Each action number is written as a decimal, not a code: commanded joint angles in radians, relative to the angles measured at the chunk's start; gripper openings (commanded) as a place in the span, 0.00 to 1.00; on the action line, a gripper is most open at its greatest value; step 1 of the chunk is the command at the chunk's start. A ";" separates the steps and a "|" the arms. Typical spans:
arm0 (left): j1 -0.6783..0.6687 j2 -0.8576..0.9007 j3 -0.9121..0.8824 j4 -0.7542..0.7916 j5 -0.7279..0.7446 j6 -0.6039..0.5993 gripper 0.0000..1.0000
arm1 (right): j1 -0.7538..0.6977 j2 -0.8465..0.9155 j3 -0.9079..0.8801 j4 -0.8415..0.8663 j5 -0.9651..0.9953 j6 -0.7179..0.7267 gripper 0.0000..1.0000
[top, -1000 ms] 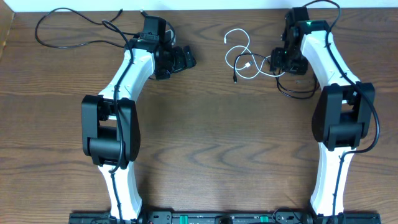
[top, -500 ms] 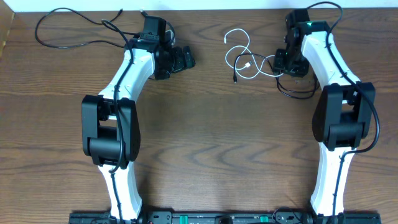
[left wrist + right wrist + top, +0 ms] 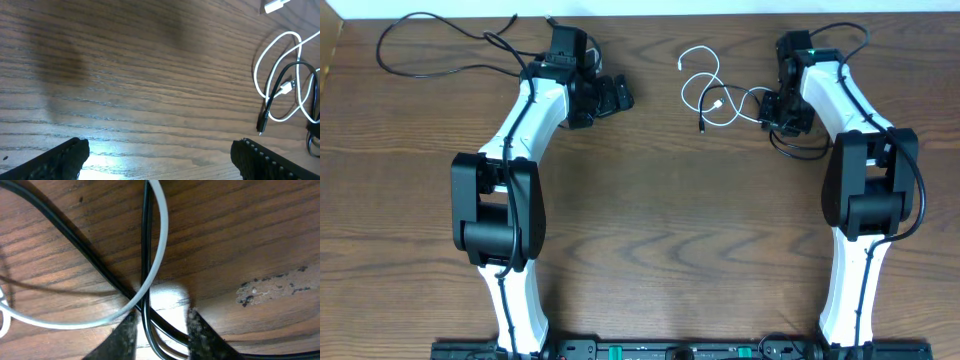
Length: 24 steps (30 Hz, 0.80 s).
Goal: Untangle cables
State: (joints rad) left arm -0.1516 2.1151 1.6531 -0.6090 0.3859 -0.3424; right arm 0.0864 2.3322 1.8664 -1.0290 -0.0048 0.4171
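Note:
A white cable (image 3: 703,85) and a thin black cable (image 3: 704,118) lie looped together at the back of the table, between the arms. In the left wrist view the white cable (image 3: 260,65) and the black cable (image 3: 272,95) cross at the right edge. My right gripper (image 3: 782,112) is down at the tangle's right side. Its two fingers stand either side of black cable strands (image 3: 146,255) where the white cable (image 3: 162,215) crosses them, with a gap still showing, and my right gripper (image 3: 161,330) is closing. My left gripper (image 3: 620,95) is wide open over bare wood, and nothing lies between the jaws of the left gripper (image 3: 160,157).
A long black cable (image 3: 380,45) curls at the back left corner behind the left arm. A thin black loop (image 3: 795,152) lies on the wood just in front of the right gripper. The table's back edge runs close behind both grippers.
My right gripper's jaws have narrowed around the black strands and the arm shifted slightly. The black plug end moved a little to the right. The left arm has not moved.

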 commanded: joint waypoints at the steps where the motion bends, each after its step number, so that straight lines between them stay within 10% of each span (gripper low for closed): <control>1: 0.004 0.006 0.002 -0.004 -0.010 0.010 0.96 | 0.002 0.013 0.045 -0.010 -0.010 0.016 0.21; 7: 0.004 0.006 0.002 -0.004 -0.010 0.010 0.96 | 0.001 0.001 0.163 -0.074 -0.009 0.015 0.12; 11: 0.004 0.006 0.002 -0.005 -0.010 0.010 0.96 | -0.003 -0.021 0.216 -0.082 -0.003 0.000 0.34; 24: 0.004 0.006 0.002 -0.004 -0.010 0.010 0.97 | 0.003 0.011 0.048 0.070 0.069 0.142 0.33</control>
State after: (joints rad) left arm -0.1516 2.1151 1.6531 -0.6094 0.3862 -0.3420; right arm 0.0830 2.3348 1.9804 -0.9985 0.0479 0.4946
